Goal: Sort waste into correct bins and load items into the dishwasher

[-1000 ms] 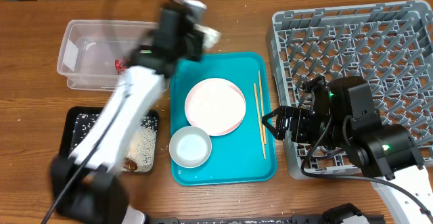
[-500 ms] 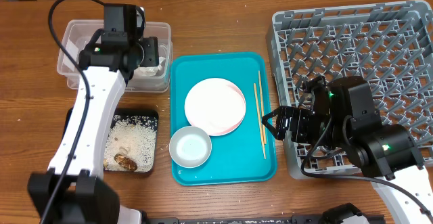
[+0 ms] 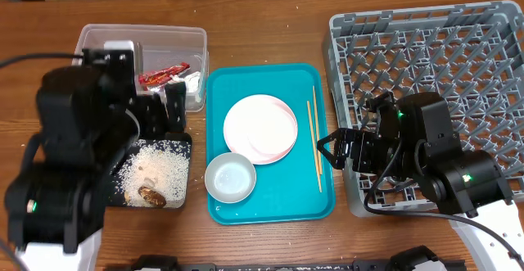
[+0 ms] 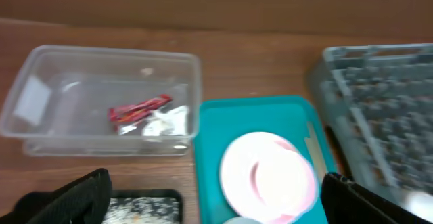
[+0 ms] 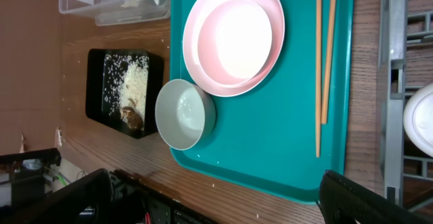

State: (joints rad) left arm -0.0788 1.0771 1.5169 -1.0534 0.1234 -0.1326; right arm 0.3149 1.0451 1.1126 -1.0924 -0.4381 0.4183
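Noted left claw (image 4: pixel 215 180) spread wide, gripping nothing. Spotted red snack wrapper (image 4: pixel 139 109) and crumpled tissue (image 4: pixel 166 124) inside clear tub (image 4: pixel 40 136), ahead-left of that claw. Saw rice scraps (image 3: pixel 160 166) in black tray (image 5: pixel 98 109), just below-left of it. Logged right claw (image 5: pixel 213 178) fully open too, empty, grey dish rack (image 3: pixel 426 50) at its right. Found pink-white plate (image 5: pixel 233 34), white bowl (image 5: pixel 184 114) and chopsticks (image 5: pixel 318 68) on teal tray (image 5: pixel 270 156) ahead of right claw, untouched. Recorded everything resting on wooden worktop (image 3: pixel 270 25).

Wooden counter (image 3: pixel 262 33) carries clear tub (image 3: pixel 143 29) and black tray (image 3: pixel 187 191) leftward, teal tray (image 3: pixel 286 189) centre, grey dish rack (image 3: pixel 426 50) rightward.
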